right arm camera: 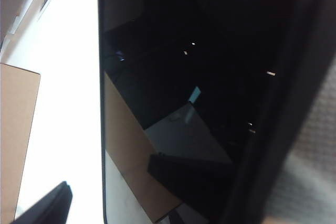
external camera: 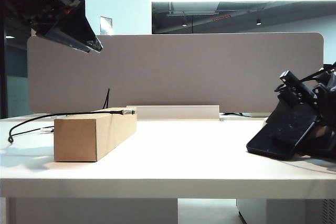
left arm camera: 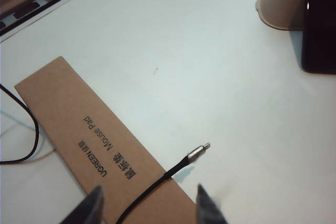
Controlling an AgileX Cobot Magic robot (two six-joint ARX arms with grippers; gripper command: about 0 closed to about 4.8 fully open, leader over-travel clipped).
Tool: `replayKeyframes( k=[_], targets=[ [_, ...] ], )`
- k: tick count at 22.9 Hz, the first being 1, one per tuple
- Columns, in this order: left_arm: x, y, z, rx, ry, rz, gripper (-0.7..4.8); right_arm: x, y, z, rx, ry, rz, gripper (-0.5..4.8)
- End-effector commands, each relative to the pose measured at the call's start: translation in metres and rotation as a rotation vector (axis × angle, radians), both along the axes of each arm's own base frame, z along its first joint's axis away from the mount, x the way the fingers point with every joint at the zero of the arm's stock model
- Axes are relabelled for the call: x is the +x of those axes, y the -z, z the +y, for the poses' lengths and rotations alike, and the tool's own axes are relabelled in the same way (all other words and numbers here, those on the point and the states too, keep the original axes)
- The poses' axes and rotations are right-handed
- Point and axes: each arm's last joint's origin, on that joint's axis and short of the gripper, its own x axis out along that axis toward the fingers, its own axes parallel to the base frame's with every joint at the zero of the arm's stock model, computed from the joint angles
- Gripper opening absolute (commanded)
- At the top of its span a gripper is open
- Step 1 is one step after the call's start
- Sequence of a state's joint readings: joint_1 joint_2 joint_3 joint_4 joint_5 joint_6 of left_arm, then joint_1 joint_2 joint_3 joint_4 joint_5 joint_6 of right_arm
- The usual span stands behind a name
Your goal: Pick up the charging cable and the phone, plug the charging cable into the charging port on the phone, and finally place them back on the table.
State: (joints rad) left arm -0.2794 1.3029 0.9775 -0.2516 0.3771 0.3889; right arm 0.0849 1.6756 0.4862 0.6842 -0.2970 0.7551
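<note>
A: Left gripper (left arm camera: 148, 203), high over the bench (external camera: 199, 156): fingers (left arm camera: 89, 205) spread, empty. Right gripper (external camera: 310, 121), low at the phone (external camera: 283, 132): fingers wide, around it; grip unclear.

B: Charging cable (left arm camera: 152, 187)?

A: Across the cardboard box (external camera: 94, 132), silvery plug (left arm camera: 197, 153) overhanging. Step: pick-up. Next: right closes on the phone, lifting it. Beige stand (left arm camera: 281, 3) behind; nothing obstructs.

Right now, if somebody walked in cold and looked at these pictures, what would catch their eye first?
Probably the long brown cardboard box on the left of the off-white table, with the thin black charging cable draped over it, silvery plug past its edge. Above it hovers the open left gripper. Far right, the glossy black phone leans tilted, with the right gripper at it.
</note>
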Motion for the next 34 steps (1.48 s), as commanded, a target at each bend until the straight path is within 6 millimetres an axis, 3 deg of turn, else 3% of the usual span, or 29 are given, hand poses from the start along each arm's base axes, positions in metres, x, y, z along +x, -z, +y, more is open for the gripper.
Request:
replayKeyframes(
  k=[1,16,22,29,34],
  targets=[
    [-0.001,-0.002,0.000,0.002,0.005,0.000,2.19,0.002,0.007,0.001,0.001,0.000,0.041,3.48],
    [-0.001,-0.002,0.000,0.003,0.005,0.004,2.19,0.001,0.006,0.003,0.047,-0.080,0.043,0.06],
    [-0.002,-0.002,-0.001,-0.019,0.045,0.015,2.14,0.002,-0.003,0.007,0.126,-0.227,-0.026,-0.03],
    [-0.002,0.002,-0.006,0.111,0.163,-0.090,2.10,-0.004,-0.050,0.008,0.137,-0.297,-0.225,-0.03],
    [0.004,0.013,-0.014,0.213,0.247,-0.130,2.09,-0.021,-0.085,0.008,0.099,-0.365,-0.342,-0.03]
  ],
)
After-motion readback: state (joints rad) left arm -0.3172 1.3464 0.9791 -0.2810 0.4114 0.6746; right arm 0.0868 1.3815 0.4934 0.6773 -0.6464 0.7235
